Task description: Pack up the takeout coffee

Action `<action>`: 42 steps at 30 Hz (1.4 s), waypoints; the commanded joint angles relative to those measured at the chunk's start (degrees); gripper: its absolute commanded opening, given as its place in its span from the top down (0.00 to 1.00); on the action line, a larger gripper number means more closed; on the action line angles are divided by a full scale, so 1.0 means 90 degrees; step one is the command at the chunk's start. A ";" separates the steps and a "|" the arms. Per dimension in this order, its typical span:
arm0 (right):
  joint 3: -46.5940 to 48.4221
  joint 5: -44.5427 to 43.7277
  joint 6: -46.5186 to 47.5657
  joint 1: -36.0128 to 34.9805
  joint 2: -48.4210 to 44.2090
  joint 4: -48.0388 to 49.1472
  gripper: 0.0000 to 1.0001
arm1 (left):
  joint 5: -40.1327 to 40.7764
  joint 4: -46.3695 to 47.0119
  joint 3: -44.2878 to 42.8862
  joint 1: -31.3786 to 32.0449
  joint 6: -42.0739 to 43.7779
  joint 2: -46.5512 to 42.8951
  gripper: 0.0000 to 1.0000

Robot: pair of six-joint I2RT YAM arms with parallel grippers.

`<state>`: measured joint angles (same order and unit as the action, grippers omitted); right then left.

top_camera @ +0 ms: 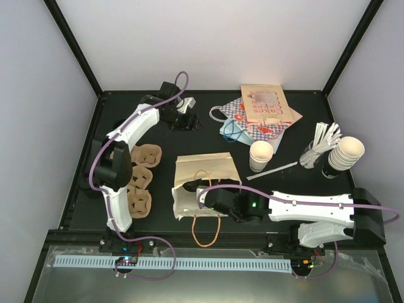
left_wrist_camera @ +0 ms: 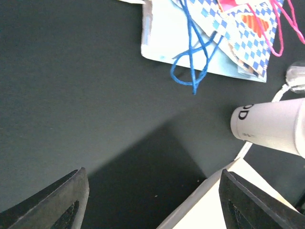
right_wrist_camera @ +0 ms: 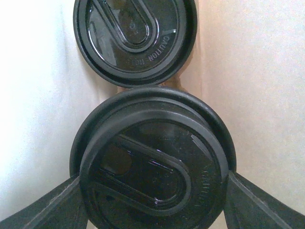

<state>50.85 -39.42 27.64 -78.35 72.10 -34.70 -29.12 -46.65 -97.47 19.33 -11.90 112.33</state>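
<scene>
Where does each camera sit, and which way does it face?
Top: above and behind the robot, looking down on the table; the left arm and right arm show.
Left wrist: on the left arm, facing down at bare table, a patterned bag and a cup; its open fingers show.
Right wrist: inside the tan bag, facing the far lid; its fingers grip the near coffee.
Shared: top and left wrist both show the patterned bag and cup.

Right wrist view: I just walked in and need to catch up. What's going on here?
The right fingers grip a lidded takeout coffee inside the tan paper bag, just in front of a second lidded cup. The left fingers hang open above the black table near the patterned bags, holding nothing.
</scene>
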 commanded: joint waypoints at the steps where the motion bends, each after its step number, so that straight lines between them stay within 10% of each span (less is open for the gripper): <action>1: -0.0161 0.0096 0.0036 0.0049 0.0046 0.0146 0.31 | -0.0498 0.0217 -0.0090 0.0127 -0.0235 0.0021 0.24; 42: -0.0371 -0.0031 -0.0063 0.0114 -0.0056 0.0188 0.32 | -0.2179 0.1593 0.0794 0.0410 -0.0678 0.0974 0.50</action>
<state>47.70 -38.37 27.11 -77.95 72.66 -33.41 -46.37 -34.59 -89.71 22.63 -17.56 120.09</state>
